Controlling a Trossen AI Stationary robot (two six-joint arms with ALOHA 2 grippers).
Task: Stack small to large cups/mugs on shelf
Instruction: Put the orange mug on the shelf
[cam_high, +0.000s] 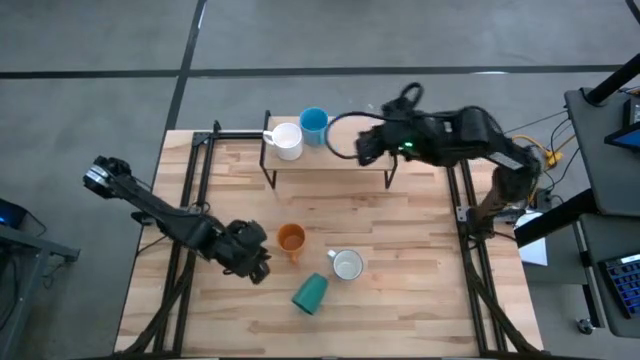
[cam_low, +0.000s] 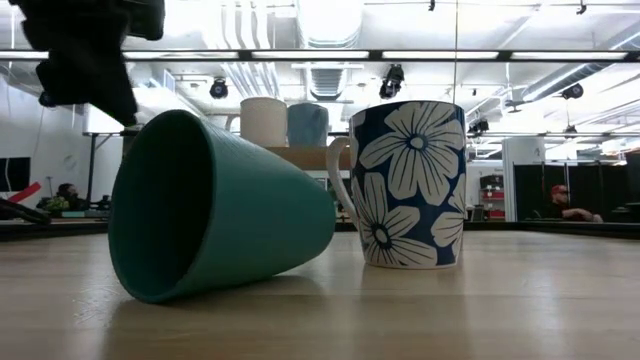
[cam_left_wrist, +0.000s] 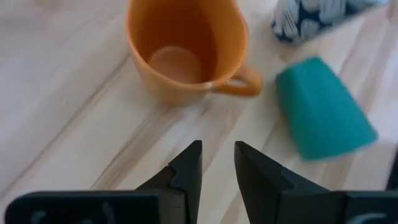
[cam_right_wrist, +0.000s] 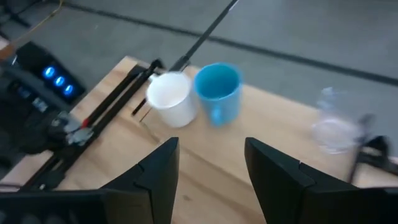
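The shelf (cam_high: 340, 168) stands at the table's far side. On its left end are a white mug (cam_high: 287, 140) and a light blue mug (cam_high: 314, 125), both upright. The right wrist view also shows a blurred clear glass (cam_right_wrist: 336, 127) on the shelf. My right gripper (cam_high: 365, 148) hovers open above the shelf's right half, empty. An orange mug (cam_high: 291, 238), a blue-and-white floral mug (cam_high: 347, 264) and a dark green cup (cam_high: 311, 292) lying on its side rest on the table. My left gripper (cam_left_wrist: 217, 163), narrowly open and empty, is just left of the orange mug (cam_left_wrist: 186, 50).
Black frame rails run along the table's left (cam_high: 190, 215) and right (cam_high: 465, 215) sides. In the low view the green cup (cam_low: 220, 215) and floral mug (cam_low: 405, 185) stand close together near the front. Bare wood lies between the mugs and the shelf.
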